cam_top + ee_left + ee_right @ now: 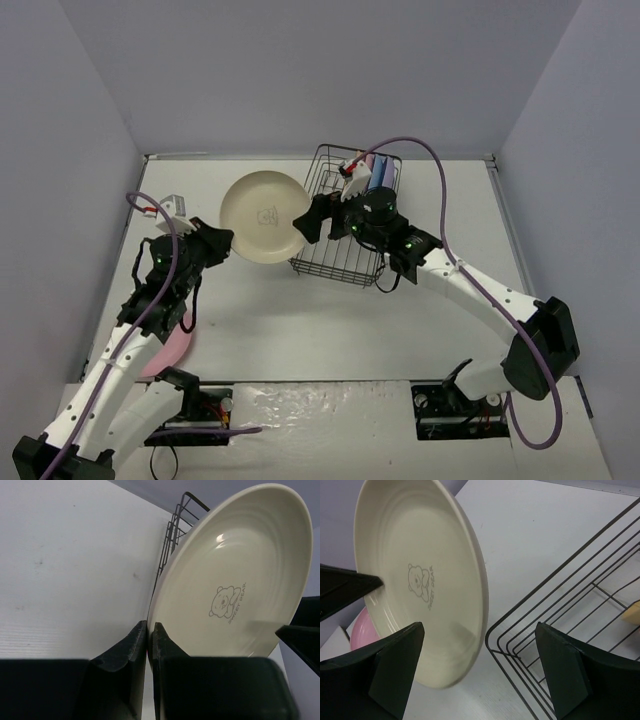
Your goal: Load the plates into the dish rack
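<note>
My left gripper [222, 242] is shut on the left rim of a cream plate [262, 217] and holds it tilted on edge above the table, just left of the black wire dish rack [345, 255]. In the left wrist view the fingers [136, 641] pinch the rim of the cream plate [235, 580]. My right gripper [303, 225] is open, and the plate's right rim [482, 595] lies between its fingers [400, 665] without being pinched. A blue plate [379, 173] and a pink plate [367, 160] stand at the rack's far end.
Another pink plate [170, 350] lies on the table under my left arm; it also shows in the right wrist view [362, 632]. A yellowish piece [632, 614] shows inside the rack [560, 625]. Grey walls enclose the table on three sides.
</note>
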